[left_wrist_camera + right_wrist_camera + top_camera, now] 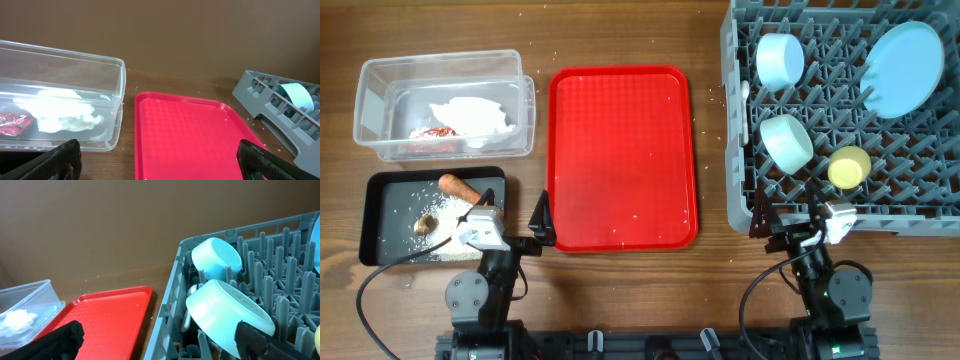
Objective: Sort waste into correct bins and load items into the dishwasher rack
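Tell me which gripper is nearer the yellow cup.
Right. The right gripper sits at the dishwasher rack's near edge, close to the yellow cup inside it. The left gripper is left of the red tray, beside the black tray.

We see a flat red serving tray (623,158) lying near the middle of the wooden surface (620,35), its longer sides running front to back, with rounded corners, a raised rim and a finely textured floor. The surface is brown with a darker grain running sideways. In both wrist views a plain brown wall (160,30) stands behind it.
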`<state>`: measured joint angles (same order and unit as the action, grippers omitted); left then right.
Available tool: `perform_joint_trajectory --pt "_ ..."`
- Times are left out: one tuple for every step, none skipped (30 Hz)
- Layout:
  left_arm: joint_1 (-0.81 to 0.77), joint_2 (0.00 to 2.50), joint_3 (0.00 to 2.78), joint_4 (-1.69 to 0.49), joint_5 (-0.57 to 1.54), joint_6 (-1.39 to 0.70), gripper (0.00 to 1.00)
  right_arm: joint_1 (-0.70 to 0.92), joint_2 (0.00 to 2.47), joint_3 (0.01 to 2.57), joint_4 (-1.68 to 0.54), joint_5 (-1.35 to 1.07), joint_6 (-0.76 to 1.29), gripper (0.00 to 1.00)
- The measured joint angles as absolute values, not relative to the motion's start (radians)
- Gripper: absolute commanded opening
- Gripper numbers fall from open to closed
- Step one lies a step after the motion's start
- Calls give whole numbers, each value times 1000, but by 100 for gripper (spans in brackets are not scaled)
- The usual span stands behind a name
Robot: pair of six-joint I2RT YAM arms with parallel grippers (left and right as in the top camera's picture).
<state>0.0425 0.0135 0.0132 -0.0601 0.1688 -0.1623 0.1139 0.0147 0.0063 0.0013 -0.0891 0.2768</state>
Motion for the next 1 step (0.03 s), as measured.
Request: perform_joint_trajectory --pt "43 14 13 -60 169 -162 100 114 15 6 1 -89 277 100"
